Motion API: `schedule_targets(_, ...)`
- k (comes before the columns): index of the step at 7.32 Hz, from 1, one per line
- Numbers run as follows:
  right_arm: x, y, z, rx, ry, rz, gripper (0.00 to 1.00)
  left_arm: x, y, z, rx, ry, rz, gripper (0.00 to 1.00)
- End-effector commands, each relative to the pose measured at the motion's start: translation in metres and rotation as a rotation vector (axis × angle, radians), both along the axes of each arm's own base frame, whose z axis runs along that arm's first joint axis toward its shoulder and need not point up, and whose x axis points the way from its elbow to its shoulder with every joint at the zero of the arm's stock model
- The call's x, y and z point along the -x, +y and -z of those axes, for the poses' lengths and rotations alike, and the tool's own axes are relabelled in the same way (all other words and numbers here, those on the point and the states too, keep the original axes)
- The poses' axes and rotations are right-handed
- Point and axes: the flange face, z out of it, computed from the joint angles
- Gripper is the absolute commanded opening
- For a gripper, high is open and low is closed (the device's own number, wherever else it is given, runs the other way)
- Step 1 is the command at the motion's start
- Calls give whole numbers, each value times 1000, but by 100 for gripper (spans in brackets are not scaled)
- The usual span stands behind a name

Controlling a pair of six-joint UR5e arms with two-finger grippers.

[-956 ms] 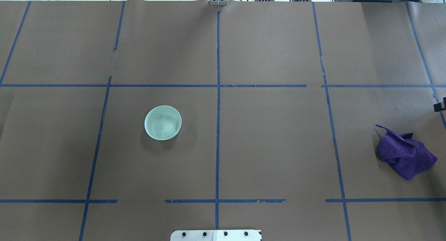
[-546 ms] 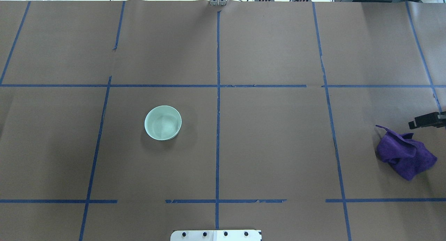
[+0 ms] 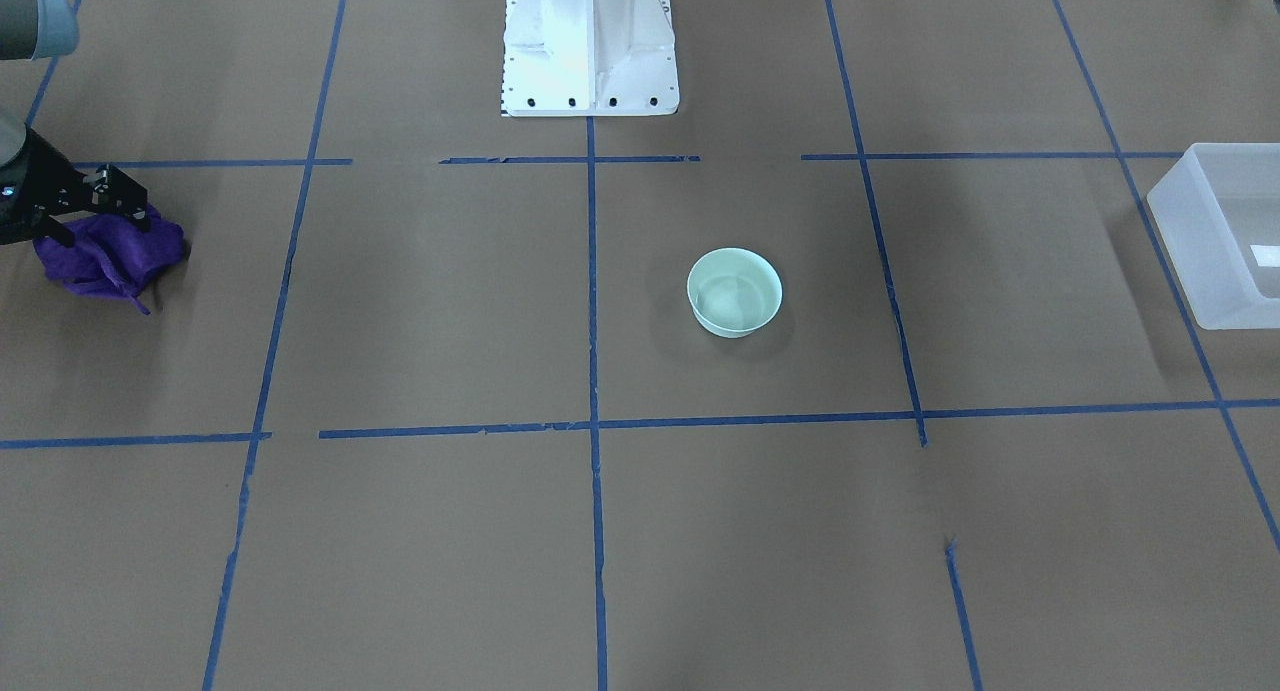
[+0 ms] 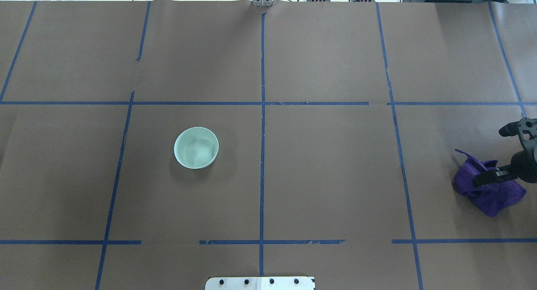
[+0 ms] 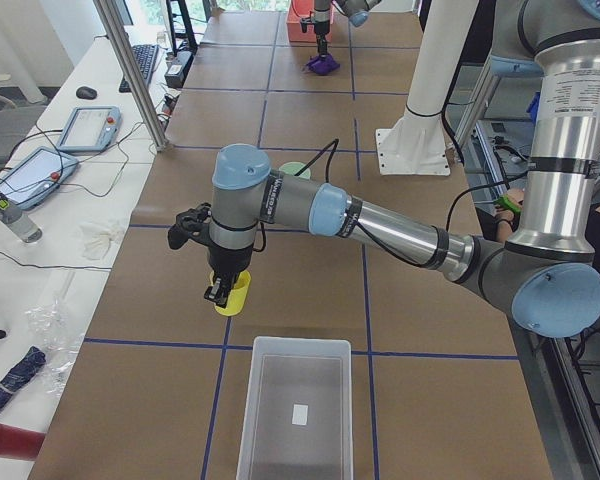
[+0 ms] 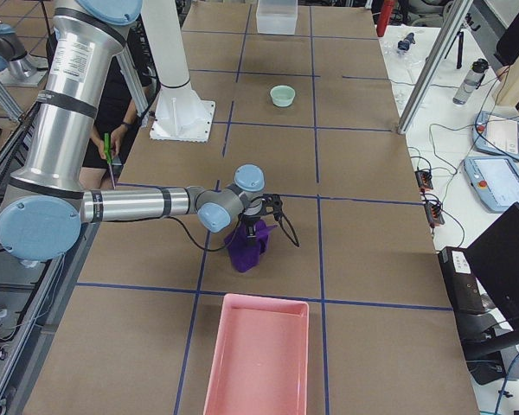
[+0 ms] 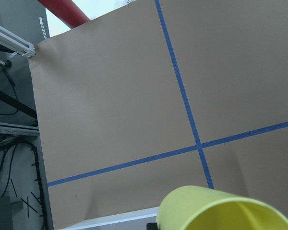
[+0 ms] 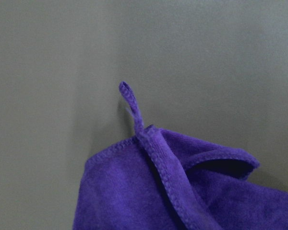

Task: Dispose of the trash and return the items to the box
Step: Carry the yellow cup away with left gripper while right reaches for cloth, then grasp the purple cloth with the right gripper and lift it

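My left gripper holds the small yellow cup well above the table, a short way in front of the frosted-white box. The cup's rim fills the bottom of the left wrist view, close under the camera. The box also shows in the front-facing view. My right gripper is open and sits over a crumpled purple cloth, one finger on each side of it. The cloth also shows in the front-facing view and the right wrist view.
A mint-green bowl stands upright left of the table's centre line. A pink tray lies at the table's end on my right, just beyond the cloth. Blue tape lines cross the brown table cover.
My right gripper has come in from the right edge of the overhead view and now sits over the purple cloth. The bowl and cloth have not moved.
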Motion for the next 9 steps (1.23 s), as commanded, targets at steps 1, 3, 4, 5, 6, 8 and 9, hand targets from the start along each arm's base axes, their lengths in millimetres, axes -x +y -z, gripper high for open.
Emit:
schedule_targets(1,3,2,-15,22,19,8,72,9,-1,-19,3,-8,-35,0)
schedule_targets(3,3,1,-14,18,16,10,0,15,-4,-46,-1,-10,-40,0)
schedule_targets(4,4,0,-12,17,10,10,0,15,-6,-66,-10,-11,-40,0)
schedule_targets(5,4,0,-7,17,0,10,0,19,-8,-80,-20,-13,-32,0)
schedule_targets(6,4,-1,-1,9,-11,11,0,19,-8,-87,-13,-12,-31,0)
schedule_targets(8,-8,-5,31,-31,-46,-17,0,18,0,-112,33,-4,-33,0)
schedule_targets(9,-22,-9,48,-27,-86,-36,0,17,12,-126,56,1,-32,0)
